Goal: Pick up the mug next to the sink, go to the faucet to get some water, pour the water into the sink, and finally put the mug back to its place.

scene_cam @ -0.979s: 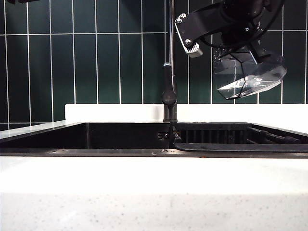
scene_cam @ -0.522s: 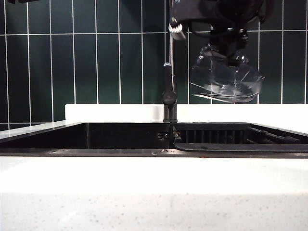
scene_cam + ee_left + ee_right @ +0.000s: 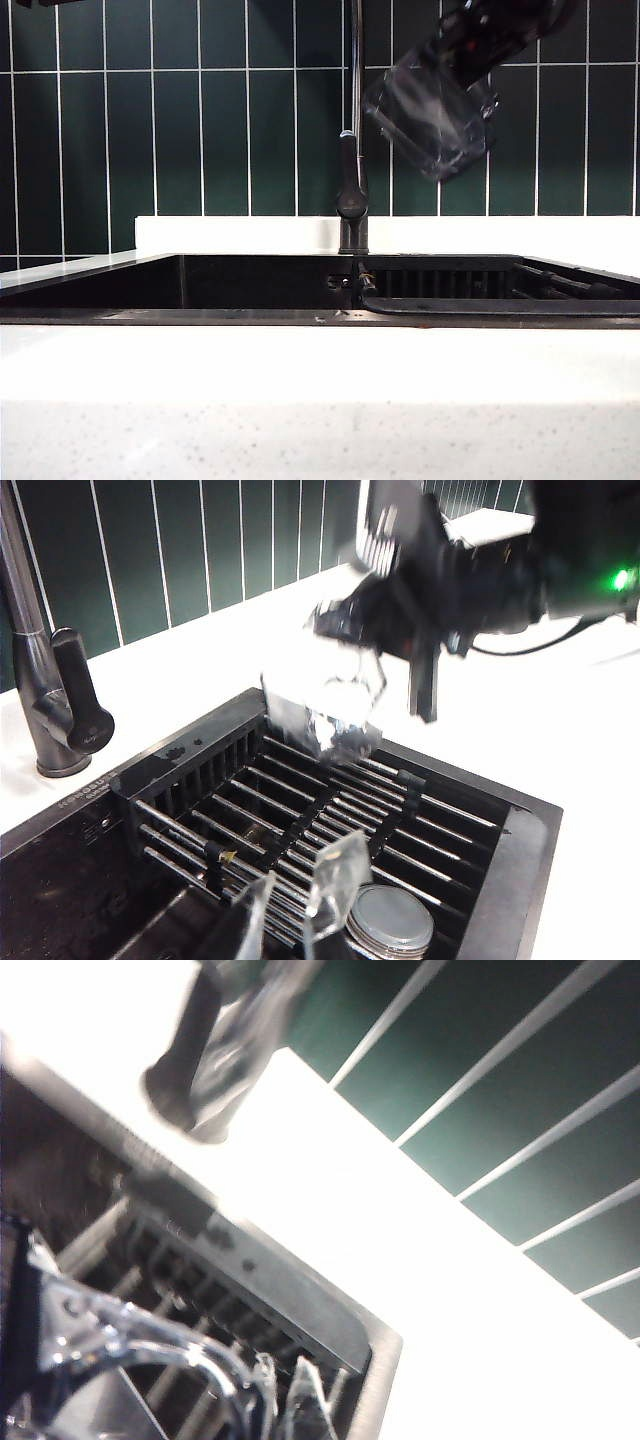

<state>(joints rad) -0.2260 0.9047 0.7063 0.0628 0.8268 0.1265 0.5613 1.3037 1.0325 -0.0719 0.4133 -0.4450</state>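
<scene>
Exterior view: mid-pour, mug [image 3: 432, 118] tilted high at 1 o'clock above sink [image 3: 300, 290], beside faucet [image 3: 350, 190], pinched by right gripper [image 3: 478, 45], needing righting next; left wrist view: left gripper [image 3: 300, 905] hanging empty, narrowly parted, over the basin; right wrist view: blurred mug rim [image 3: 150, 1360] near the jaws.

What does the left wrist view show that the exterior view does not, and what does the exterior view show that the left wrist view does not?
Only the left wrist view shows the round grey disc on the rack, the rack bars from above, and the left gripper above the basin.

Only the exterior view shows the sink side-on, with the white counter's front.

Both show the mug tilted, held above the sink by the right gripper, and the faucet against green tiles.
</scene>
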